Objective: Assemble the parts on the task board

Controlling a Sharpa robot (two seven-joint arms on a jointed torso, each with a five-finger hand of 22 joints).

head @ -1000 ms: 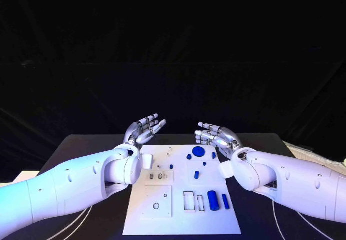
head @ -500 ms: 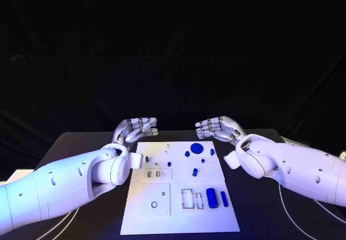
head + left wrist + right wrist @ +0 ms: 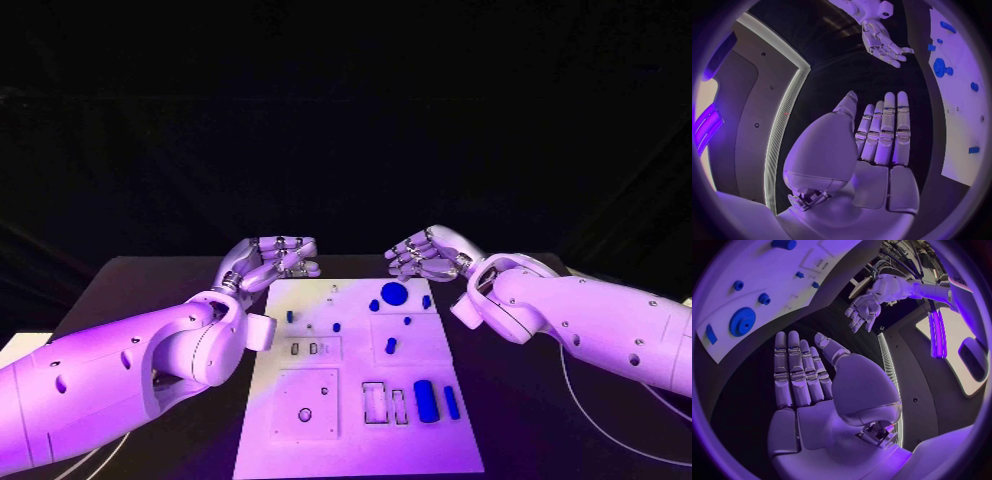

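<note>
Head view gives us the layout: our left hand (image 3: 270, 259) sits just above and left of the task board (image 3: 274, 440), our right hand (image 3: 426, 255) just above and right of it. Both hover off the bench (image 3: 144, 285) at the board's far edge, touching nothing. In that view the fingers look curled inward, but both wrist views show them lying straight and side by side with bare palms, so we read each hand as released and grasping nothing. We judge this a ready stance flanking the board, with no part picked yet.

The board fills the lower middle of the frame. On it we count one round blue gear (image 3: 394, 293) near the top, about six small blue pegs scattered below it, and two upright blue bars, the thick bar (image 3: 426, 399) and the thin bar (image 3: 451, 402), at lower right. Several empty slots sit lower left and centre; the tiniest parts are hard to tell apart.
</note>
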